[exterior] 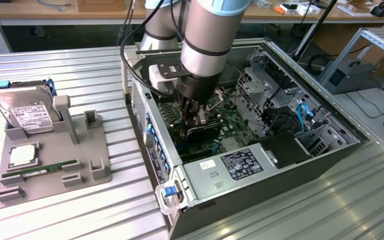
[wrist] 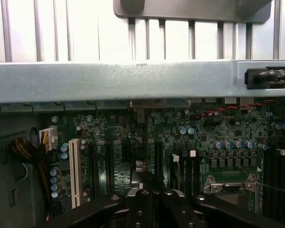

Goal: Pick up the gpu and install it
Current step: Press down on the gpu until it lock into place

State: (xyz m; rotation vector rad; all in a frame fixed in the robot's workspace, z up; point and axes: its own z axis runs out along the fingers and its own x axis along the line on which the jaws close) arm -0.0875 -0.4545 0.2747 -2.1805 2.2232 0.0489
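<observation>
Colours inside and around the case

My gripper [exterior: 195, 117] is black, over a green motherboard [exterior: 235, 117] with a dark gpu [exterior: 202, 132]; the computer case [exterior: 272, 165] is black with blue clips, the holder tray [exterior: 78, 165] grey, and the hard drive [exterior: 28, 112] silver with a white label.

We list a grey fixture tray [exterior: 95, 172] holding a hard drive [exterior: 28, 114] and a green memory stick [exterior: 42, 170]. We also note an open computer case [exterior: 325, 150] with its motherboard [wrist: 228, 133] on a slatted metal table [exterior: 65, 65].
</observation>
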